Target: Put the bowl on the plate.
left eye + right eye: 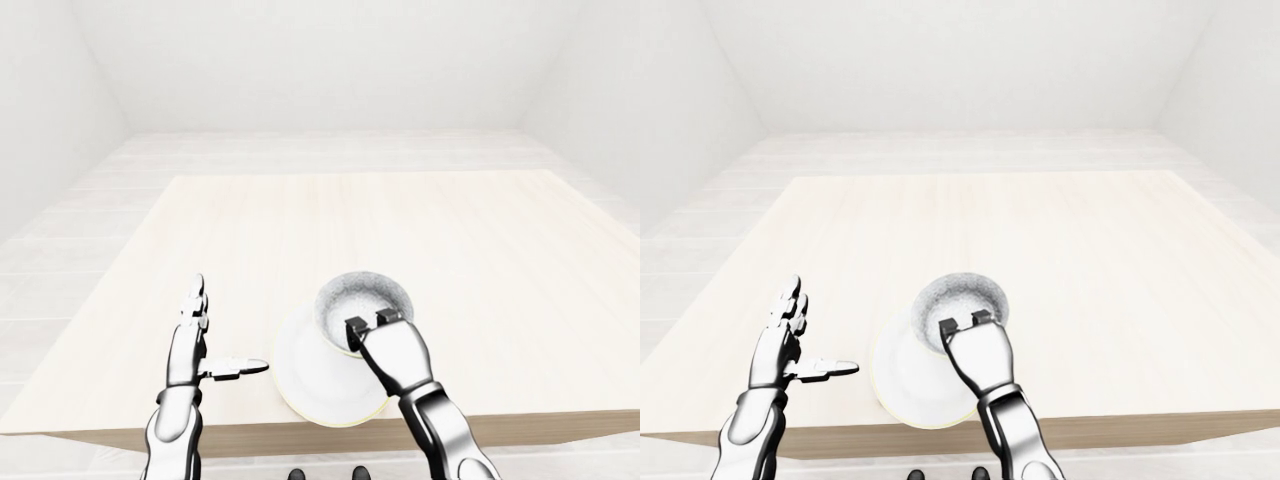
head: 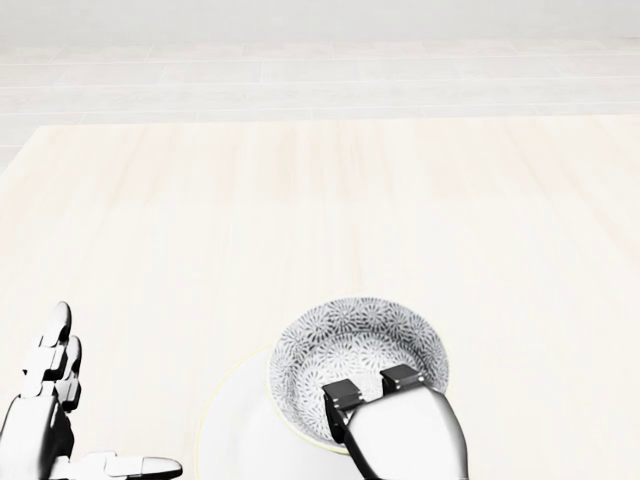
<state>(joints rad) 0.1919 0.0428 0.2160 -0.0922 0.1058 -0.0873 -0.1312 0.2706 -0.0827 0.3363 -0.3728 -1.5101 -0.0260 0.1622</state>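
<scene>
White walls and a pale tiled floor surround a light wooden table (image 1: pixel 470 250), whose near edge runs along the bottom of the left-eye view. Nearest the camera, the left hand (image 1: pixel 190 350) enters from the lower left of that view and hovers over the tabletop with fingers spread: two point toward the top of the view and the thumb (image 1: pixel 235 368) juts to the right toward the plate without touching it. It holds nothing. The right hand (image 2: pixel 395 420) enters from the lower right; in the head view its two dark-tipped fingers (image 2: pixel 343 392) hook over the near rim of the bowl, while any finger under or outside the bowl is hidden by the palm, so a full grip cannot be confirmed. Beneath it lies the white plate (image 1: pixel 300 375), close to the near table edge. The bowl (image 2: pixel 358 350), white outside with a grey speckled floral pattern inside, sits upright over the upper right part of the plate, overlapping its rim in the head view; whether its base touches the plate cannot be told. Beyond the bowl, the tabletop extends to the floor and walls.
</scene>
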